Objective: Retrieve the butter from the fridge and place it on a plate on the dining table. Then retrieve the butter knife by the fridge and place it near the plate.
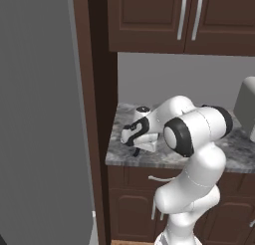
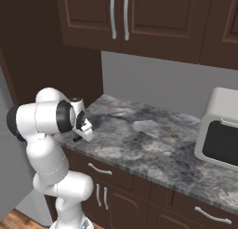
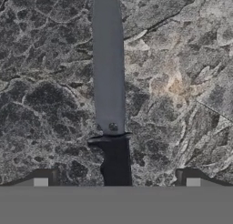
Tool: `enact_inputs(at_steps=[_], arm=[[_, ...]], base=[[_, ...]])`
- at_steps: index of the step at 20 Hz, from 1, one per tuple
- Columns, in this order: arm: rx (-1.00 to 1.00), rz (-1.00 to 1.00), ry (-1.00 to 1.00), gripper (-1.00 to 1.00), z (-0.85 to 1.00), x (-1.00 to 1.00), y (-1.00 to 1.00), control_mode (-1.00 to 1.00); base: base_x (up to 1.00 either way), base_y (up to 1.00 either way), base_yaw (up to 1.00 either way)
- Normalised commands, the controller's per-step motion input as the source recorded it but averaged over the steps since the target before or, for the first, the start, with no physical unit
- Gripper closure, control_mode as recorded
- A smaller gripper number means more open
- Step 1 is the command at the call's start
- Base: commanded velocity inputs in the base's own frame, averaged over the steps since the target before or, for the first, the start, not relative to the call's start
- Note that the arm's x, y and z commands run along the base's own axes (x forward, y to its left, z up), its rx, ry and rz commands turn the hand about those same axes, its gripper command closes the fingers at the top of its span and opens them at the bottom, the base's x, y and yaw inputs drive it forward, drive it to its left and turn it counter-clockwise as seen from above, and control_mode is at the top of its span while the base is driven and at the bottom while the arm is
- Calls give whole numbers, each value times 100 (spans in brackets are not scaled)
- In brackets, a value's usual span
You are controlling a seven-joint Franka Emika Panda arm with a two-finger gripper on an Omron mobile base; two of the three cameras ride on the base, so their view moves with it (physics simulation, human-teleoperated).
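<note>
Dark fingertips of the end effector (image 3: 116, 182) stand spread wide, holding nothing, poised over the marbled stone desk (image 3: 182, 82). Butter knife (image 3: 109, 95) lies flat on the desk between the fingertips: grey blade running toward the top of the hand view, dark handle cut off at the bottom. Fridge (image 1: 35, 129), light grey, stands just left of the desk. From the base views the arm hides all but the dark handle of the knife.
</note>
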Motion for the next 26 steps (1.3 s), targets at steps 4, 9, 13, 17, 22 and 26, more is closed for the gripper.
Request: enact_inputs(at_steps=[4,9,13,17,22,26], arm=[[0,0,1,-100,-28,2,0,-100],[0,0,0,100,-16,0,3,-100],[0,0,0,100,-16,0,4,-100],[0,0,0,100,-17,1,6,-100],[0,0,0,100,-13,5,11,-100],[0,0,4,100,-18,13,9,-100]], base=[[0,0,0],[0,0,0],[0,0,0],[0,0,0],[0,0,0],[0,0,0]])
